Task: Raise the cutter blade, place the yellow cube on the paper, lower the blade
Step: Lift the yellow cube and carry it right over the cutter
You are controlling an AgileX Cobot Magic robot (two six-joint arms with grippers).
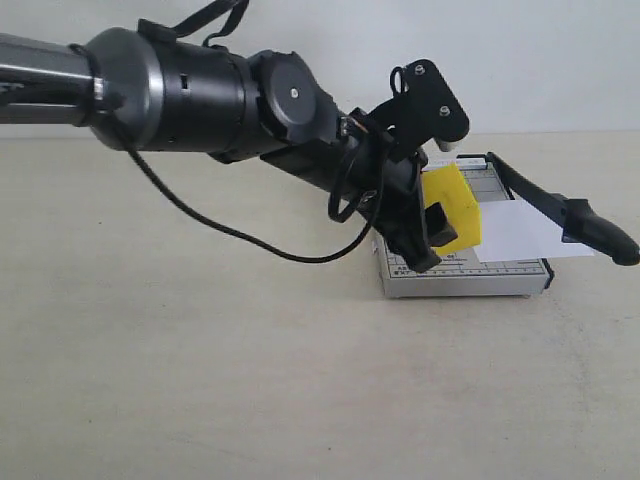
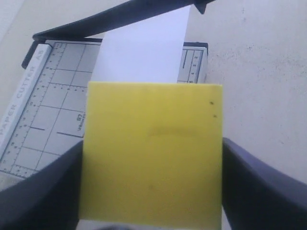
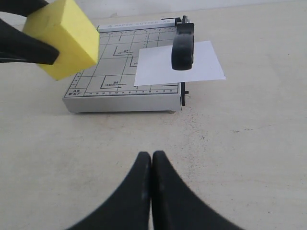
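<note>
My left gripper point(image 1: 443, 222) is shut on the yellow cube point(image 1: 456, 203), holding it tilted in the air above the grey gridded cutter board point(image 1: 465, 277). In the left wrist view the cube point(image 2: 151, 153) fills the space between both fingers point(image 2: 259, 187). The white paper point(image 1: 527, 230) lies flat on the board, overhanging the blade side. The cutter blade point(image 1: 598, 230) stands raised at an angle, its thick handle point(image 3: 183, 45) above the paper point(image 3: 201, 67). My right gripper point(image 3: 152, 160) is shut and empty, low over the table in front of the board point(image 3: 120, 72).
The left arm's dark body point(image 1: 200, 90) and its looping cable point(image 1: 250, 245) stretch from the left toward the cutter. A pale wall point(image 1: 560, 60) runs behind the beige table point(image 1: 250, 380). The right gripper does not show in the exterior view.
</note>
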